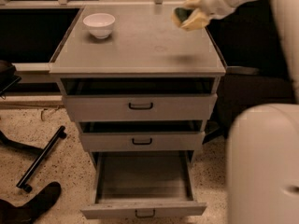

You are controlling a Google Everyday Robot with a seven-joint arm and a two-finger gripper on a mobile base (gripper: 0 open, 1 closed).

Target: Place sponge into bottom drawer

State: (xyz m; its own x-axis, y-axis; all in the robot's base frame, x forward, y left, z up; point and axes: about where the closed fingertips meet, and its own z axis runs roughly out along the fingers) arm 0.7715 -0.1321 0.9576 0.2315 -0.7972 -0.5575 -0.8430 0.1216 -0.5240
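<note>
The sponge (190, 16), pale yellow with a dark green layer, is held in the air above the right rear of the cabinet top (140, 45). My gripper (198, 10) is shut on it, at the upper right of the camera view, with the white arm behind it. The bottom drawer (142, 183) is pulled out and open at the foot of the cabinet, its inside bare, with a small dark handle (145, 213) on its front.
A white bowl (99, 24) stands at the back left of the cabinet top. Two shallower drawers (140, 107) with black handles are above the bottom one. My arm's large white link (264, 164) fills the lower right. A black bar (41, 157) lies on the floor, left.
</note>
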